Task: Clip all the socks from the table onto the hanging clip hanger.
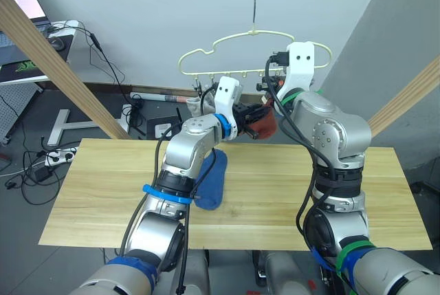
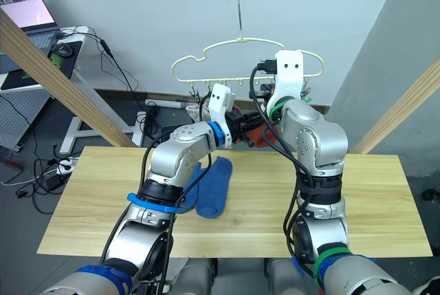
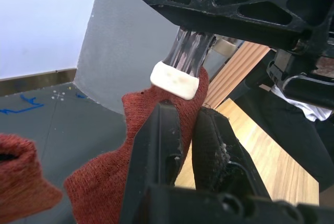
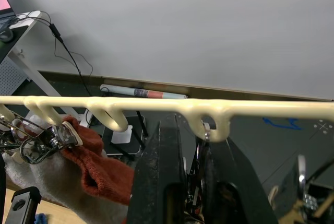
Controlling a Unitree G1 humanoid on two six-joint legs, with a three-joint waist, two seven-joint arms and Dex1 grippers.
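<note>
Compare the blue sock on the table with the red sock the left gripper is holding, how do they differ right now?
The blue sock is royal blue; the red sock is rust-red. The blue sock lies on the table with no gripper on it, while the red sock is raised, pinched in the left gripper near the clip hanger. The blue sock lies stretched out; the red sock is bunched and folded. Both look like soft knit.

The robot's arms are shiny silver with black cables (blue and green bands too) and white wrists.
</note>
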